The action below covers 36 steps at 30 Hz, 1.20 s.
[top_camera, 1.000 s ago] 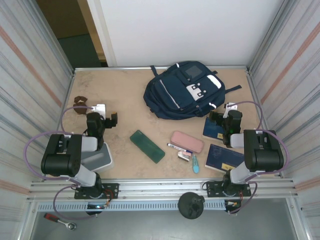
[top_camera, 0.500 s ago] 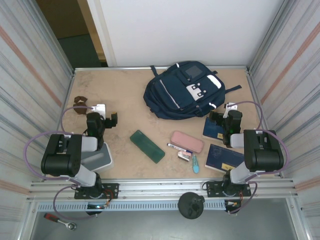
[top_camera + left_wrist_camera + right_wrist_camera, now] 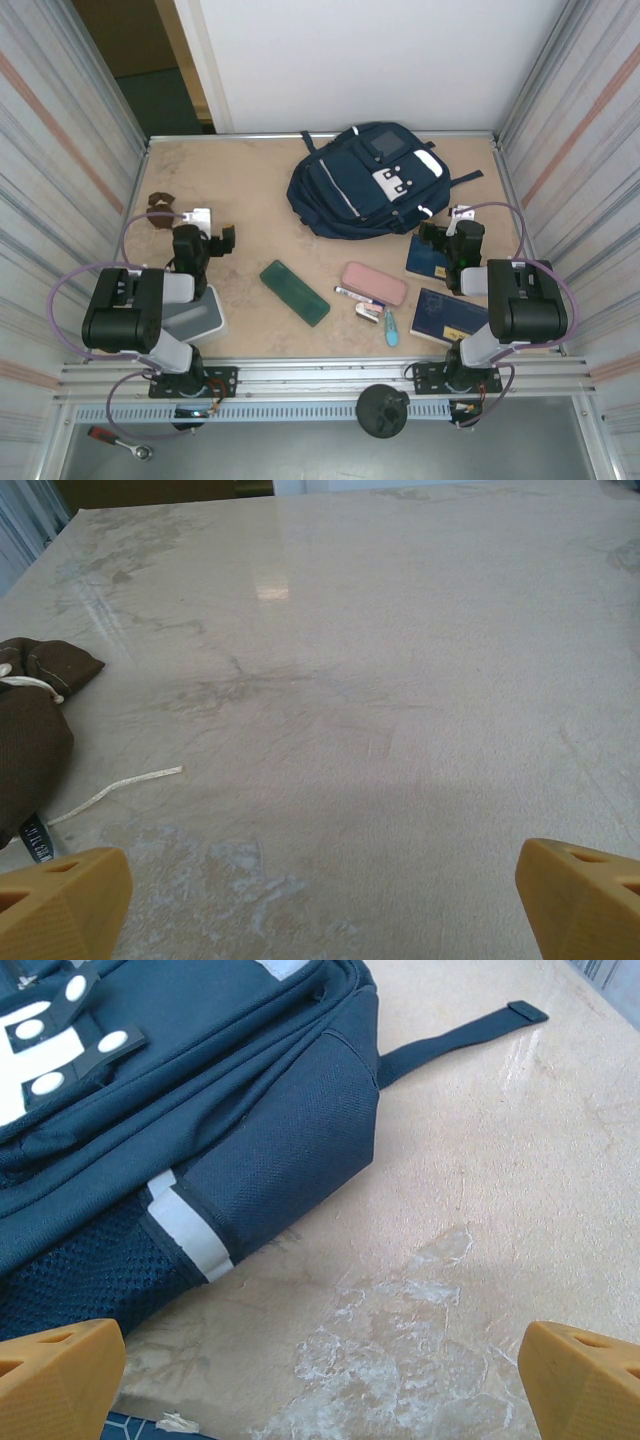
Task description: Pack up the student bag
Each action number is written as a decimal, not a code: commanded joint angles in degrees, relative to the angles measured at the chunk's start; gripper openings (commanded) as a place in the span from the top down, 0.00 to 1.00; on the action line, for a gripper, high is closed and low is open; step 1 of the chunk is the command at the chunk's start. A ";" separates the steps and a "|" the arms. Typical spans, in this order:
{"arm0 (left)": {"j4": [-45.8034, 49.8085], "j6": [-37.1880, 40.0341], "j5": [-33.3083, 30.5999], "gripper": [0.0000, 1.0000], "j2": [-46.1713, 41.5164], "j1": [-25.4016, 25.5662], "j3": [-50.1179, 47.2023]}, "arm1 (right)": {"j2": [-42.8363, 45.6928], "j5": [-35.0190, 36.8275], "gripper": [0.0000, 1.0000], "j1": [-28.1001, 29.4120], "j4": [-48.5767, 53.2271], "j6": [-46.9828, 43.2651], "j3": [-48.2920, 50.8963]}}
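The student bag (image 3: 370, 180), a big navy backpack with a white patch and thin stripes, lies closed at the back centre-right of the table. In the right wrist view its side pocket and white trim (image 3: 200, 1110) fill the upper left, just ahead of my right gripper (image 3: 320, 1385). That gripper (image 3: 442, 230) is open and empty, hovering over a dark-blue booklet (image 3: 432, 258) by the bag's near right corner. My left gripper (image 3: 213, 230) is open and empty over bare table (image 3: 330, 730) at the left, far from the bag.
In front of the bag lie a green pencil case (image 3: 294, 292), a pink pouch (image 3: 374, 283), pens (image 3: 358, 296), a teal item (image 3: 390, 327) and a second booklet (image 3: 449, 317). A brown drawstring pouch (image 3: 30, 740) sits left of my left gripper. Striped curtains hang at the table's sides.
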<state>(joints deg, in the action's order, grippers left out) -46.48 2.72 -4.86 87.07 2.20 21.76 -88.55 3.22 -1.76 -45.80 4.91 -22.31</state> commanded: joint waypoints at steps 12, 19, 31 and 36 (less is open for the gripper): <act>22.54 -11.82 -11.04 0.01 -19.43 -2.68 3.13 | 24.57 26.11 0.01 0.67 28.37 17.21 -3.83; 34.09 -35.74 5.18 0.01 -28.55 0.47 4.49 | 23.57 13.98 0.01 0.85 44.67 27.76 -13.43; 51.15 -38.33 0.84 0.01 -10.03 31.96 25.59 | -3.49 -16.10 0.08 -2.08 56.32 29.89 -34.74; 49.44 -40.32 1.98 0.01 -2.01 36.15 30.40 | -11.45 -22.34 0.20 -3.53 54.43 33.49 -38.48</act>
<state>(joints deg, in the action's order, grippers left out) 1.65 -34.98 -2.81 82.46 37.58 49.58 -96.68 -12.49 -4.84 7.84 35.16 -57.84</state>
